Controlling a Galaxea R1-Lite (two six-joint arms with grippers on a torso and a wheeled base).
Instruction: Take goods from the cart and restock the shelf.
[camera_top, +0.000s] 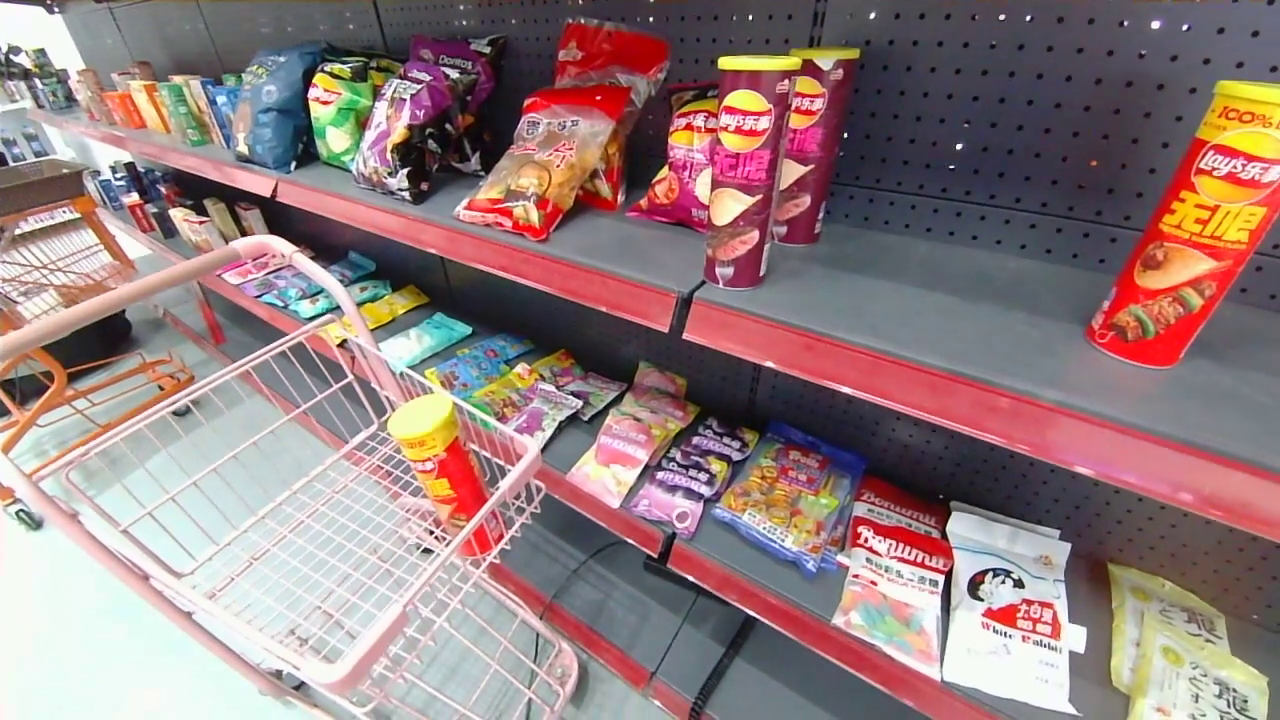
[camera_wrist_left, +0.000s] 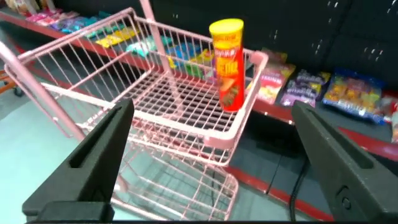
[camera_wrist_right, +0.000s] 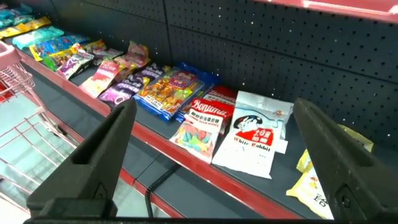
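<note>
left end effector (camera_wrist_left: 211, 106) wide open, empty, right end effector (camera_wrist_right: 214, 104) same, red can (camera_top: 450, 480) upright in pink cart (camera_top: 150, 287), lid up

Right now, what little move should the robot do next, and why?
Probably ease the open left pincer forward toward the red cylindrical can with the yellow lid: it stands in a corner of the pink wire cart, straight ahead, and the pincer holds nothing.
</note>
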